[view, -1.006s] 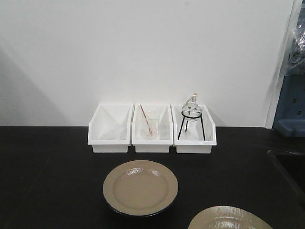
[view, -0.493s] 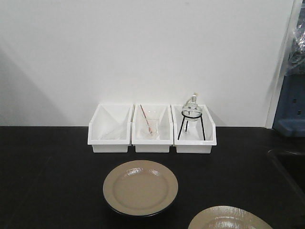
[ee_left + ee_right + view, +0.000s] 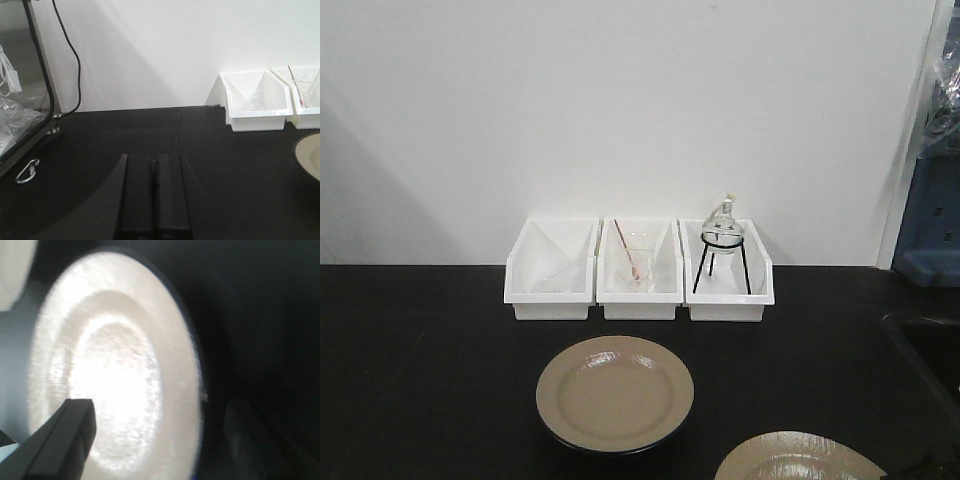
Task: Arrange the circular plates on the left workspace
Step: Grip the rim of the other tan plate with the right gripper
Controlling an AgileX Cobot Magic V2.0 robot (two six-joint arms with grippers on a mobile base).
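Observation:
Two tan circular plates lie on the black countertop (image 3: 420,380). One plate (image 3: 615,393) sits in the middle, in front of the bins, and its edge (image 3: 311,155) shows at the right of the left wrist view. The second plate (image 3: 800,458) lies at the bottom right. My right gripper (image 3: 160,415) is open and straddles this plate's (image 3: 115,375) right rim: one finger (image 3: 70,430) is over the glossy top, the other (image 3: 245,435) is outside the rim. My left gripper (image 3: 155,165) is shut and empty, well above bare countertop (image 3: 100,130) to the left of the plates.
Three white bins (image 3: 638,270) stand against the back wall; one holds a beaker with a rod (image 3: 632,262), another a round flask on a tripod (image 3: 722,240). The sink basin (image 3: 930,350) is recessed at the right. A metal frame, cable and carabiner (image 3: 27,171) sit at far left.
A dark part of my right arm has come into the front view's bottom right corner, beside the near plate. Both plates have stayed where they were.

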